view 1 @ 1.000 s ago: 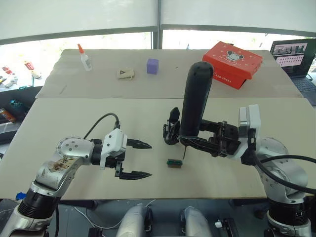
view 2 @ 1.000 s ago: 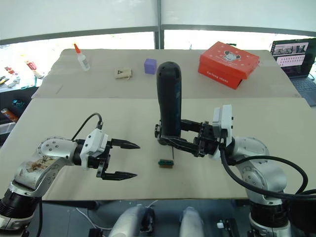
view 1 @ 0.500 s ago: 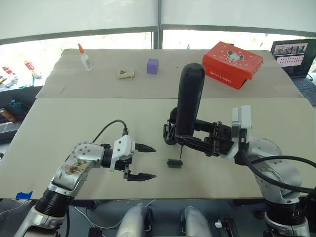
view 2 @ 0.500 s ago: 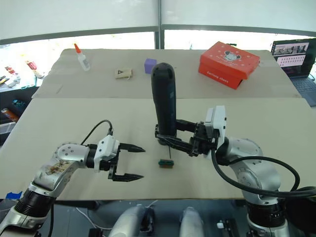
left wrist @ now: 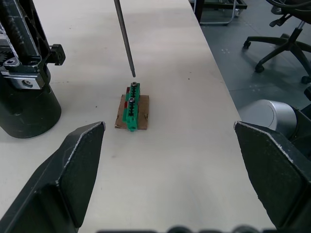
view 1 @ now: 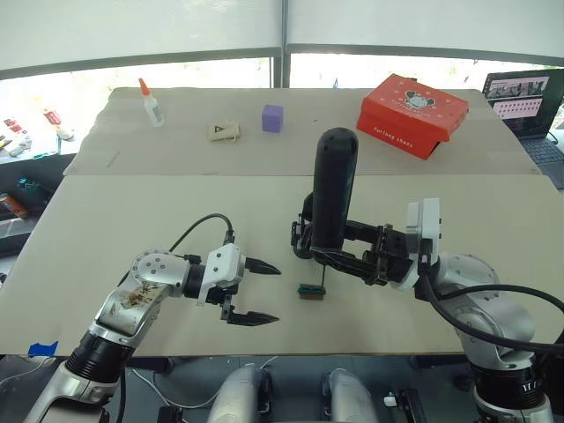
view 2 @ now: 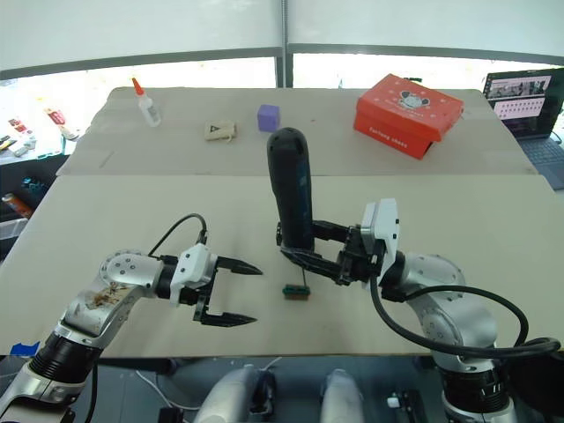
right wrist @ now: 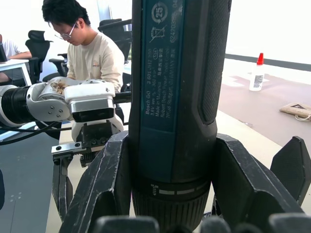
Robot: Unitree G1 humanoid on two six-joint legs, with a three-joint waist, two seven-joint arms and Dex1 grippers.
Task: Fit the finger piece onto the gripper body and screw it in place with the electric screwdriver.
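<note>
My right gripper (view 1: 333, 255) is shut on the lower end of the electric screwdriver (view 1: 333, 194), a thick black handle held upright. Its thin bit (left wrist: 124, 39) points down just above a small green-topped block (view 1: 309, 290) on the table. In the right wrist view the handle (right wrist: 175, 97) stands clamped between both fingers (right wrist: 104, 194). The gripper body (view 1: 303, 234) stands right behind the screwdriver, partly hidden; its round base (left wrist: 24, 99) is behind the block. My left gripper (view 1: 278, 295) is open and empty, just left of the block. The finger piece is out of view.
At the back of the table stand a red box (view 1: 412, 113), a purple cube (view 1: 272, 117), a small tan bag (view 1: 225, 132) and a glue bottle (view 1: 152, 101). A laptop (view 1: 529, 97) sits far right. A seated person (right wrist: 90, 53) is off to my left.
My left gripper has moved right, closer to the green block, still open. The right arm has carried the screwdriver left and lower, its bit now over the block.
</note>
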